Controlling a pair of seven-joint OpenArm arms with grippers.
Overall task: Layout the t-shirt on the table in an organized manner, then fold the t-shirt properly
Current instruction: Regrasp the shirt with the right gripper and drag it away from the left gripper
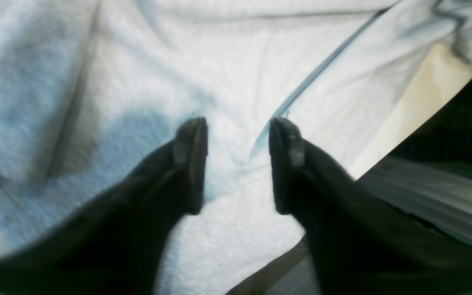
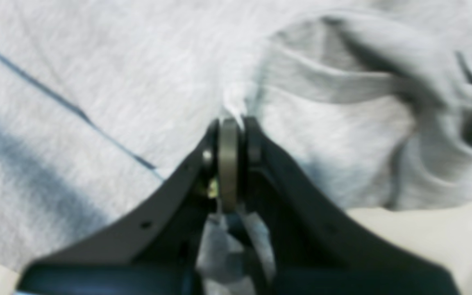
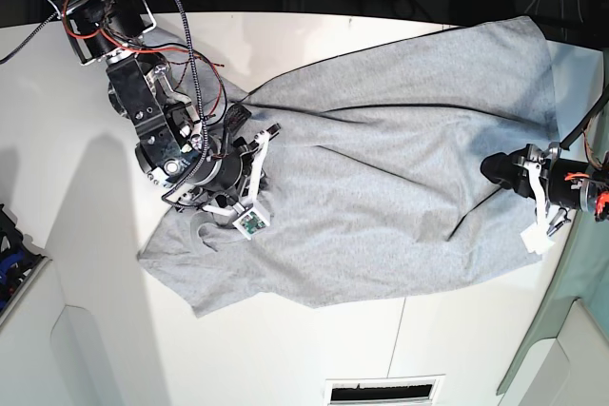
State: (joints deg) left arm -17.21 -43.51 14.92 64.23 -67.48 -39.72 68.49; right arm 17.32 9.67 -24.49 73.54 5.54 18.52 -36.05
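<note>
**Right gripper pinching the shirt, left gripper gaping over its far edge**

In the base view, your t-shirt (image 3: 381, 178) lies spread but rumpled across the middle and right of the table (image 3: 285, 358), with long creases running diagonally from the upper left toward the right edge of the frame. Its lower left corner points toward the bottom left of the frame, and the fabric there is bunched.

Your right gripper (image 2: 230, 123) sits at the left of the base view, over that bunched end. In its wrist view the jaws are pressed together with a small peak of grey cloth caught between the tips, so it has hold of the t-shirt.

Your left gripper (image 1: 238, 127) is at the right edge of the base view, at the shirt's far side. Its wrist view shows the fingers (image 1: 193, 164) parted with a clear gap, grey fabric lying flat beneath them and nothing clamped between them.
</note>
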